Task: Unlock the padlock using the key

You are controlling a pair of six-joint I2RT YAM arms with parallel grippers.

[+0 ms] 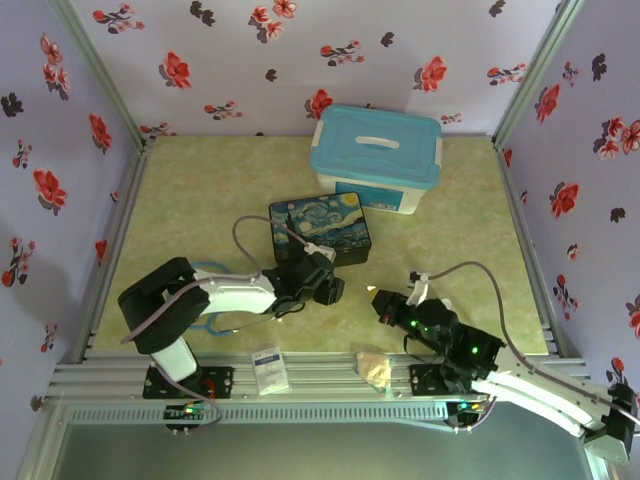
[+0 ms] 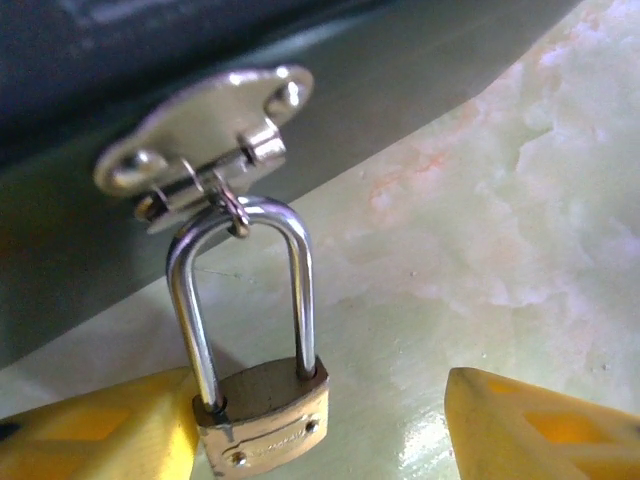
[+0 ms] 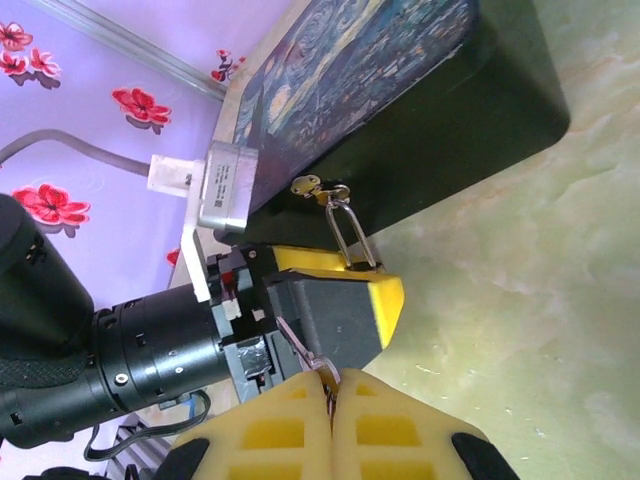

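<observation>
Where one padlock [image 2: 262, 405] hangs, two left jaws flank it.

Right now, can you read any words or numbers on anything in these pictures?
No text can be read here.
Paper label on the blue-lidded box: too small to read.
Blue print on the white packet: too small to read.
Body of the padlock: any stamp is too blurred to read.
Side of the grey camera block: the print is too blurred to read.
</observation>
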